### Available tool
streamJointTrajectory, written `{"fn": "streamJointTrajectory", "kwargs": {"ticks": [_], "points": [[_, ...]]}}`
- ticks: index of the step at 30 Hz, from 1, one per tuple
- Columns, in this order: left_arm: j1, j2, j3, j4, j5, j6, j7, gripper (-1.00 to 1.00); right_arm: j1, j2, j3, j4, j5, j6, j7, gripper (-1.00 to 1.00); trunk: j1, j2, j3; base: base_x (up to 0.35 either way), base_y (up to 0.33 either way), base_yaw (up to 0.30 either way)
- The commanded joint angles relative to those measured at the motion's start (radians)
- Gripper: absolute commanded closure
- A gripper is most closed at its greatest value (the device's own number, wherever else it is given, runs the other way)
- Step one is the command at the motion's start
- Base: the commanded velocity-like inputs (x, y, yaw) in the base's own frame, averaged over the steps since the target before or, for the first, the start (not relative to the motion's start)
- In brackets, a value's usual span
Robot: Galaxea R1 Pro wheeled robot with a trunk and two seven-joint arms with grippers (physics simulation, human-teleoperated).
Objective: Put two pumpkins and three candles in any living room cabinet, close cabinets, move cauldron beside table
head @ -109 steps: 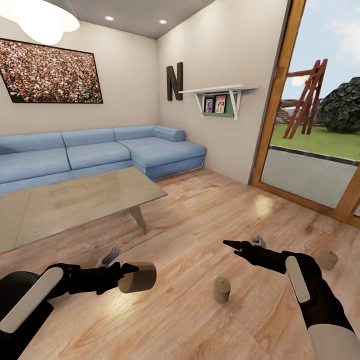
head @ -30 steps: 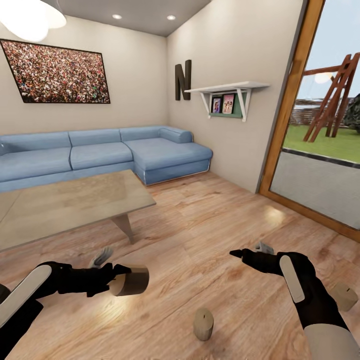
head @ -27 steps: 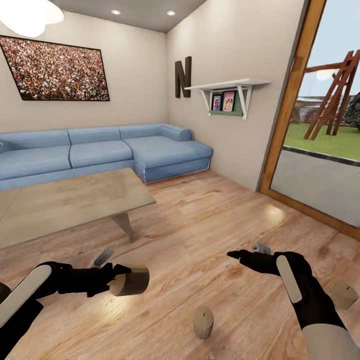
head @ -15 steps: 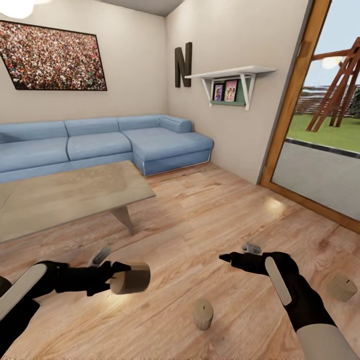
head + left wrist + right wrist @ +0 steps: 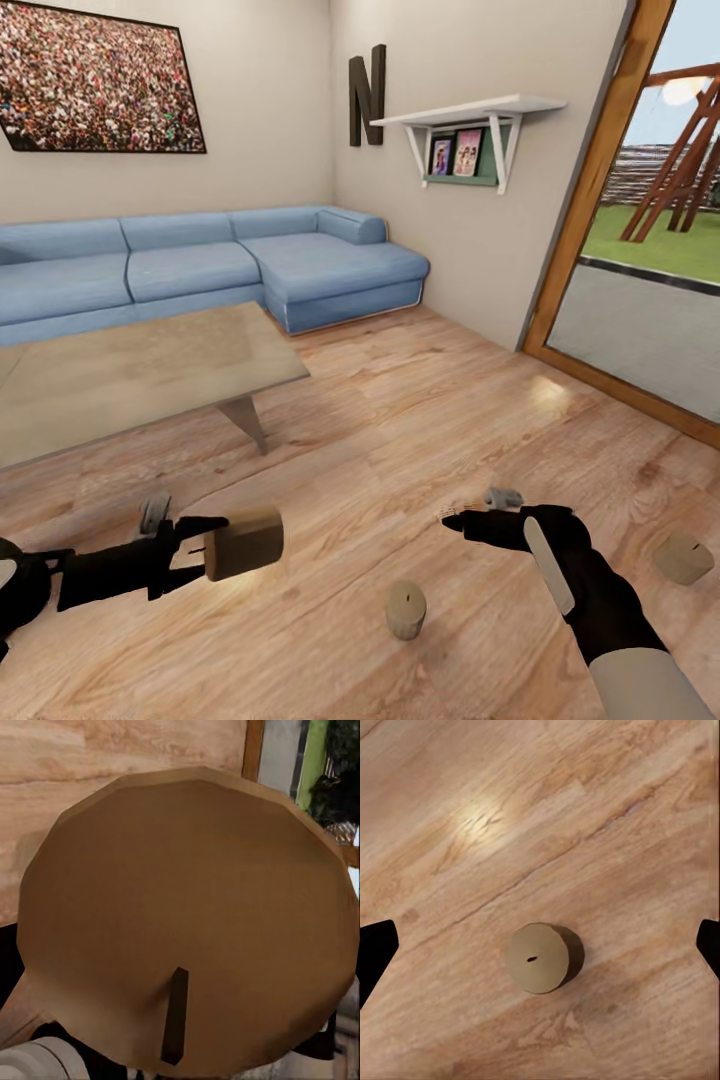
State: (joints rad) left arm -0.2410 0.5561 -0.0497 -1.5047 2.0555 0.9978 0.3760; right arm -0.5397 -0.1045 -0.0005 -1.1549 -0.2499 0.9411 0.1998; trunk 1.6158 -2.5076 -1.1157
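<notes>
My left gripper (image 5: 205,547) is shut on a beige-tan candle (image 5: 243,543), held on its side low above the floor; its wick end (image 5: 187,907) faces the left wrist camera. A second candle (image 5: 406,609) stands upright on the plank floor, and my right gripper (image 5: 478,506) hovers open above it. In the right wrist view that candle (image 5: 538,958) sits between the spread fingertips (image 5: 375,952). The third candle (image 5: 684,557) stands on the floor at the far right. The grey coffee table (image 5: 130,375) stands ahead on the left. Pumpkins, cauldron and cabinet are out of view.
A blue corner sofa (image 5: 200,270) runs along the back wall behind the table. Glass garden doors with a wooden frame (image 5: 590,190) stand on the right. A wall shelf (image 5: 470,110) hangs in the corner. Open wood floor lies between table and doors.
The head view has moved forward and tilted down. My left wrist has turned and drawn back a little with the candle still held. The right gripper stays open over the floor candle.
</notes>
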Motion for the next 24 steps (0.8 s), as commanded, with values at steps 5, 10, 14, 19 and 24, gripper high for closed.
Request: {"fn": "streamJointTrajectory", "kwargs": {"ticks": [5,10,14,19,24], "points": [[0.045,0.001,0.052,0.000,0.010,0.002,-0.118,1.00,0.000,0.007,0.007,-0.001,0.032,0.004,-0.041,-1.00,0.002,-0.002,-0.020,0.000,0.000,0.000],[0.069,0.001,0.062,0.008,0.009,0.002,-0.220,1.00,0.000,0.050,0.040,-0.002,0.035,0.004,-0.186,-1.00,0.004,-0.003,-0.040,0.000,0.000,0.000],[0.074,0.001,0.063,0.009,0.008,0.002,-0.262,1.00,0.000,0.066,0.087,-0.002,0.035,0.004,-0.239,-1.00,0.006,-0.004,-0.055,0.000,0.000,0.000],[0.075,0.001,0.063,0.009,0.005,0.002,-0.306,1.00,-0.001,0.073,0.102,-0.001,0.031,0.004,-0.253,-1.00,0.008,-0.005,-0.074,0.000,0.000,0.000],[0.075,0.001,0.062,0.009,0.001,0.002,-0.321,1.00,-0.001,0.074,0.103,0.000,0.030,-0.017,-0.255,-1.00,0.011,-0.006,-0.094,0.000,0.000,0.000]]}}
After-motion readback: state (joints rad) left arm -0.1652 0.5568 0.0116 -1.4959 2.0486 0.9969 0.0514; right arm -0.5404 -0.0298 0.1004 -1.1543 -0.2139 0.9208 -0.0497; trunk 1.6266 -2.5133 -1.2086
